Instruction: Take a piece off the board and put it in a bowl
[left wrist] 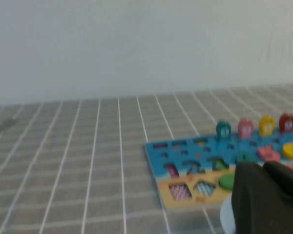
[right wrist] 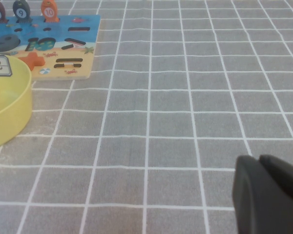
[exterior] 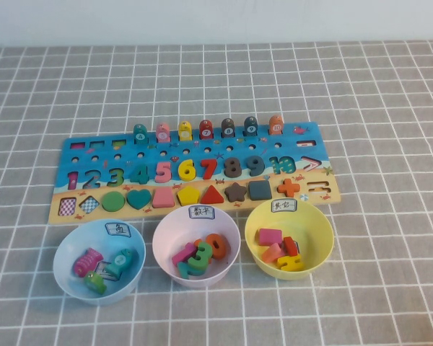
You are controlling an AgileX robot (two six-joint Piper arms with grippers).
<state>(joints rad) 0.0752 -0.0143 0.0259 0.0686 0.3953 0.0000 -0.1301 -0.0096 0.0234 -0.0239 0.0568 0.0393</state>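
Ahead of my left pincer [left wrist: 271, 195], fingers pressed together on nothing, lies the board [left wrist: 195, 165] on the tabletop [left wrist: 88, 146]. On it the green piece [exterior: 115, 176] sits in its slot, apart from the pink bowl [exterior: 166, 241]. My right pincer [right wrist: 268, 195], likewise clenched and empty, hangs beyond the yellow bowl [right wrist: 10, 114].

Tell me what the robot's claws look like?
Little shows. The left claw is a chunky, rounded, matte black block at the edge of its wrist view, near the board. The right claw looks the same, over bare checked cloth. No cables or markings show.
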